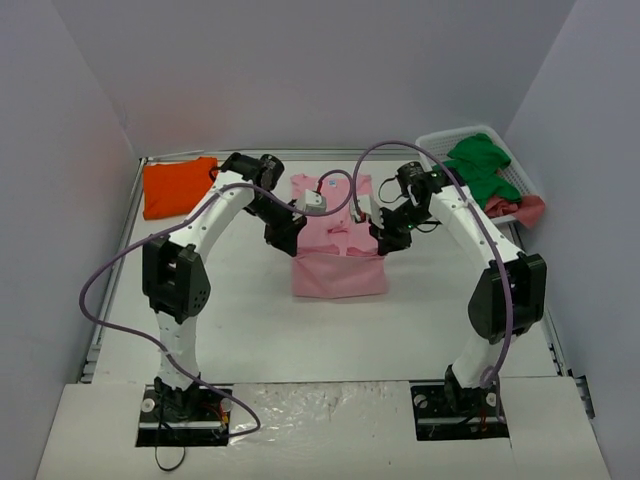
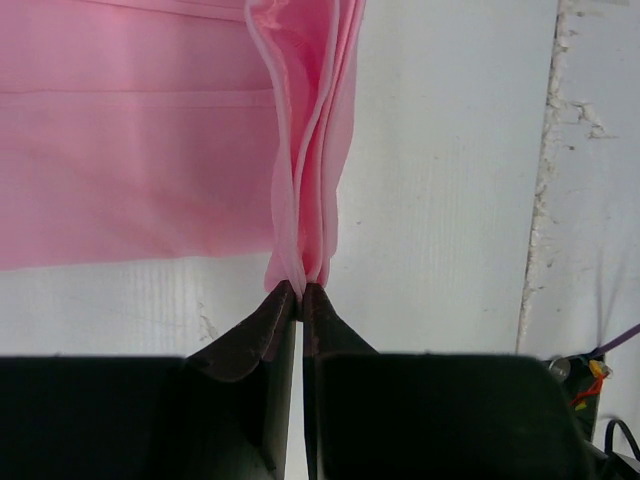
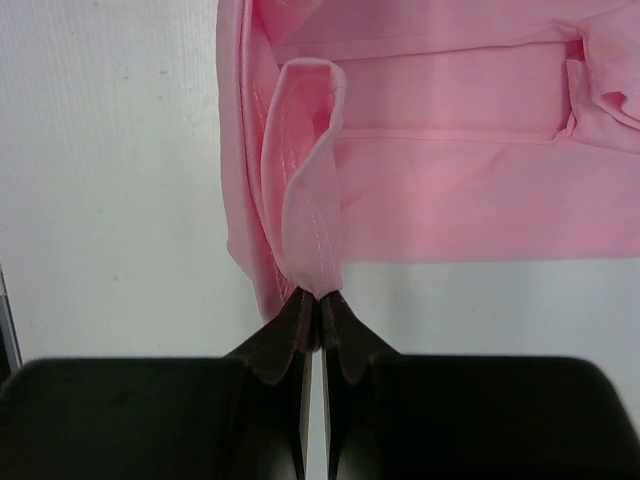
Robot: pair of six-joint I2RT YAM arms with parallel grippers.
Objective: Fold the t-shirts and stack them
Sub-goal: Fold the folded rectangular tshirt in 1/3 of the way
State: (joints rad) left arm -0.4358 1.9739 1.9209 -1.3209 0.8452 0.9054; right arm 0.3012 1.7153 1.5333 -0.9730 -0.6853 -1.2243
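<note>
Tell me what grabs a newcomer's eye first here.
The pink t-shirt in the middle, pinched at both sides: the left gripper and right gripper are each shut on a bunched edge of it. Then the orange t-shirt at the far left corner and the white basket holding green cloth at the far right.

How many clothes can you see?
4: the orange shirt folded at far left, the pink shirt in the middle, a green cloth in the basket, and a reddish cloth at its near edge. More may hide underneath.
</note>
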